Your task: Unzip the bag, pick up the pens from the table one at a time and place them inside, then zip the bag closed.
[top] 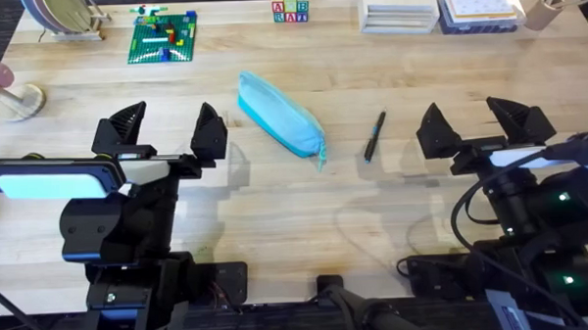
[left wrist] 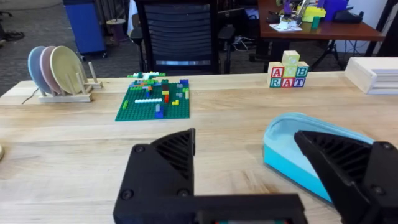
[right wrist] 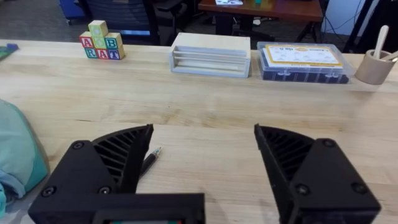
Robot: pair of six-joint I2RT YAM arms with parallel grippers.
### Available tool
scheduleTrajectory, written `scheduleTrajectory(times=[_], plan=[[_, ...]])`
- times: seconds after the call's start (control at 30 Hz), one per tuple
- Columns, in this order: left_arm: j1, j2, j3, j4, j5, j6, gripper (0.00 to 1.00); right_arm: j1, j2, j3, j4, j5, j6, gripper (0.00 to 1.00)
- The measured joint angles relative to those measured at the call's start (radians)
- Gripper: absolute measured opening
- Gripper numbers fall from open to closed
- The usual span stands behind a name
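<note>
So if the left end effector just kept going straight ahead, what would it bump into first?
Probably the green brick baseplate at the table's far side. The left end effector is open; the bag lies just off to its right, likely missed.

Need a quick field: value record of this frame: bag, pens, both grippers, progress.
bag: turquoise pouch lying diagonally at mid-table, looks closed, nothing touching it
pens: one dark pen on the table, right of the bag and apart from it
left gripper: fingers open, empty, left of the bag
right gripper: fingers open, empty, right of the pen
progress: bag not yet handled, pen not yet picked up
</note>
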Motion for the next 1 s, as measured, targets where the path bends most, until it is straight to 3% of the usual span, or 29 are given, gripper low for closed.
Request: scheduleTrajectory(times=[0.8, 1.0], plan=[[0.000, 0.000, 0.003, -0.001, 0.000, 0.000, 0.993, 0.000, 0.000, 0.006, -0.011, 0.000, 0.000, 0.998], [0.000, 0.000, 0.073, -0.083, 0.000, 0.000, 0.993, 0.000, 0.000, 0.077, -0.087, 0.000, 0.000, 0.997]])
